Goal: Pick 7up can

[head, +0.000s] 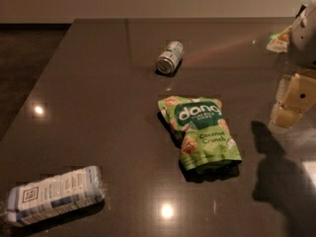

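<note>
The 7up can [170, 57] lies on its side on the dark table [98, 107], at the far middle, its silver end facing the camera. It is silvery-white with green markings. My gripper [292, 101] hangs at the right edge of the view, above the table, well to the right of the can and nearer the camera. It holds nothing that I can see. Part of the arm [305, 28] shows at the top right.
A green "dang" coconut chips bag [202, 132] lies in the middle, between the can and the front. A white and blue packet [54, 194] lies at the front left. A small snack packet [279, 39] lies at the far right. The table's left edge runs diagonally.
</note>
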`<state>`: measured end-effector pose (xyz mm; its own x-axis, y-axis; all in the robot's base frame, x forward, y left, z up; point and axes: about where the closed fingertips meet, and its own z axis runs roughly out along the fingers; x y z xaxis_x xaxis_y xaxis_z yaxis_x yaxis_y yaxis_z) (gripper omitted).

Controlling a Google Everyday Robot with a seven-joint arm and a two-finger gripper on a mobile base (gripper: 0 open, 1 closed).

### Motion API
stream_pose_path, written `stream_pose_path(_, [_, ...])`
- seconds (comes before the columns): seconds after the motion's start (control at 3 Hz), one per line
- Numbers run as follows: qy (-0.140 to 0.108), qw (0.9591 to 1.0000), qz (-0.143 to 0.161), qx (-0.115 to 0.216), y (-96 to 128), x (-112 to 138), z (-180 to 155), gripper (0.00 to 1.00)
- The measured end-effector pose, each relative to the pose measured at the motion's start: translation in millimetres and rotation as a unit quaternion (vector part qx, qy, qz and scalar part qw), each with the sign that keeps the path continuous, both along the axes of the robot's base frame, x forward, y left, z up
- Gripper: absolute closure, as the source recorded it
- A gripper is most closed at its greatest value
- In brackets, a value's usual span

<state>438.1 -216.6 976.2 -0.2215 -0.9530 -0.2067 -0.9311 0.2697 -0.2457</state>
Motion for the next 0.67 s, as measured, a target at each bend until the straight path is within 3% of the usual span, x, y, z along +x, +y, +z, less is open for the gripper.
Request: stream_pose_path(0.67, [0.005,1.0000,-0.004,-0.005,9,11,0,0.00])
